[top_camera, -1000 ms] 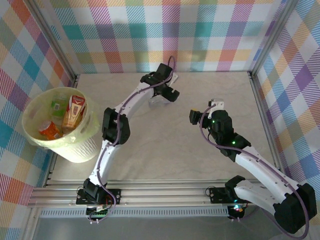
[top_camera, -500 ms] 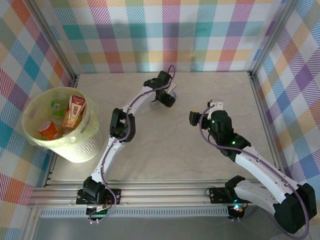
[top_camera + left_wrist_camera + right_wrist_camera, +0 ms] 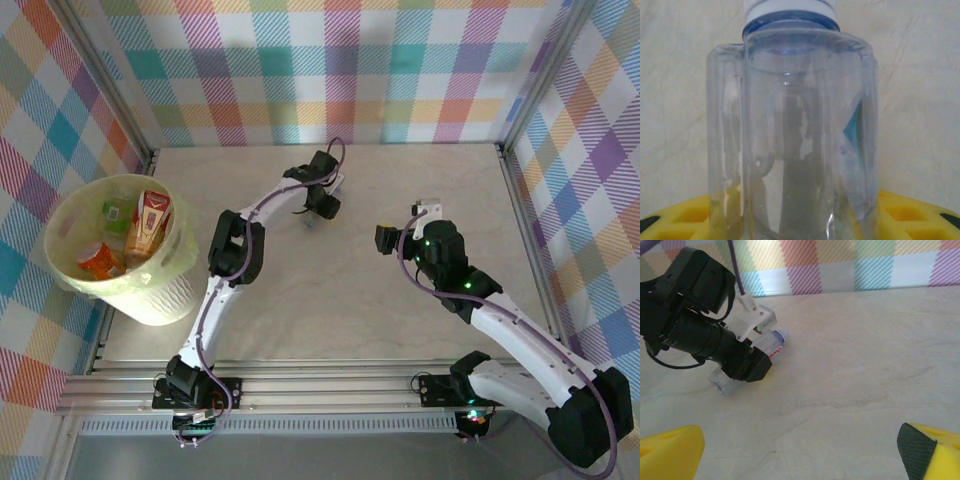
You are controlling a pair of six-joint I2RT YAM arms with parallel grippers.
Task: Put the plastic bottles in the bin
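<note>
The table (image 3: 330,300) is a pale beige slab with faint marble veining, bare of clutter across its middle. Pastel plaid walls (image 3: 330,60) in pink, teal, yellow and orange close it in on three sides. Grey metal posts stand in the far corners, and a slotted aluminium rail (image 3: 330,385) runs along the near edge where both arm bases are bolted.

The bin (image 3: 62,222) stands at the left edge of the table, against the left wall. It is translucent pale yellow with a ribbed white lower body. Several labelled bottles (image 3: 148,222) already lie inside it, orange, red and green among them.

The left gripper (image 3: 318,202) reaches to the far middle of the table and is set over a clear bottle (image 3: 795,125) with a white cap and a blue neck ring. In the right wrist view this bottle lies on its side on the surface. In the left wrist view its yellow fingers (image 3: 675,217) are closing in on both flanks of the bottle, not yet gripping it.

The right gripper (image 3: 388,238) hangs near the table's centre, right of the bottle and apart from it. Its yellow fingertips (image 3: 670,450) are spread wide with only bare table between them.
</note>
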